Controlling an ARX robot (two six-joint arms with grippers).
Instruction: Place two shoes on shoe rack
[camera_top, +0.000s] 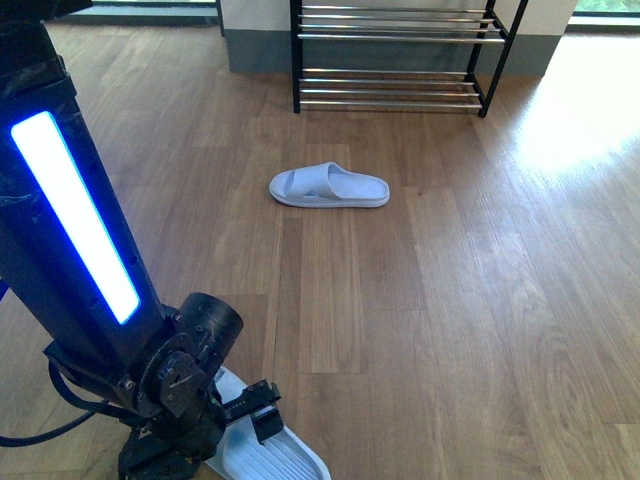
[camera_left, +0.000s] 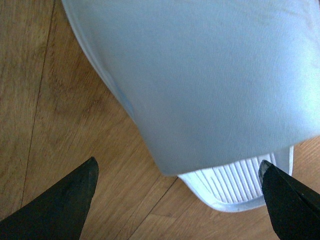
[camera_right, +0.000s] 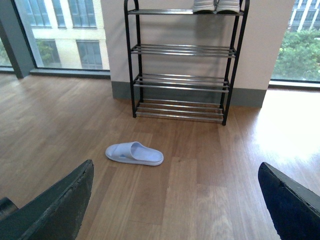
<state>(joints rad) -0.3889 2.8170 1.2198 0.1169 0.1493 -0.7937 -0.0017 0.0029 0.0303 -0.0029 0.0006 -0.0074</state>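
Left gripper (camera_left: 178, 165) hangs low over a pale blue slide (camera_left: 200, 90) on the floor (camera_top: 450, 300), jaws apart either side, apparently lined up to grasp. The second slide (camera_top: 330, 187) lies short of the shoe rack (camera_top: 400, 37). Right gripper (camera_right: 176, 167) faces the rack, jaws apart, empty.

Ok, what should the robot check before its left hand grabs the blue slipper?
1. Left hand open: ok, fingers spread wide.
2. Near slide lined up between the fingers: ok, it sits close ahead of them.
3. Fingers touching it: cannot tell.
4. Room on the shoe rack: ok, three lower shelves bare; sneakers sit on top.
5. Way to the rack: not ok, the other slide lies on the floor in front.
6. Right hand free: ok, open, holding nothing.
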